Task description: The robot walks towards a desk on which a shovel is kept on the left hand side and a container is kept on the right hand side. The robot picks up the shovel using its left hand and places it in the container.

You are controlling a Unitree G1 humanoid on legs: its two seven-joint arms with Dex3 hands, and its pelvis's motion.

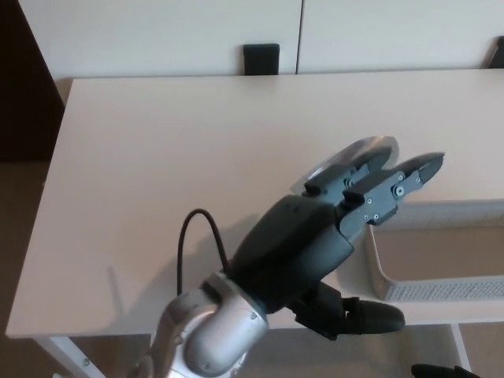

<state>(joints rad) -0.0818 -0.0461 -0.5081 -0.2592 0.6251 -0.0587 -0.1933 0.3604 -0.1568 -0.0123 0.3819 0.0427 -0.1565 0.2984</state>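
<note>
My left hand (315, 248) hovers over the desk's front right part, just left of the grey container (441, 290). It is open: the two fingers (394, 185) stretch out toward the container's far left corner and the thumb (366, 317) sticks out low, apart from them. The shovel's silver blade (372, 146) peeks out from behind the fingers, at the container's far left corner. Its handle is hidden by my hand, so I cannot tell what the shovel rests on. Of my right hand only a dark fingertip shows.
The pale desk (157, 157) spreads left and back from my hand. A black block (261, 59) stands behind the desk's far edge against the white wall. The desk's left edge borders a dark floor area.
</note>
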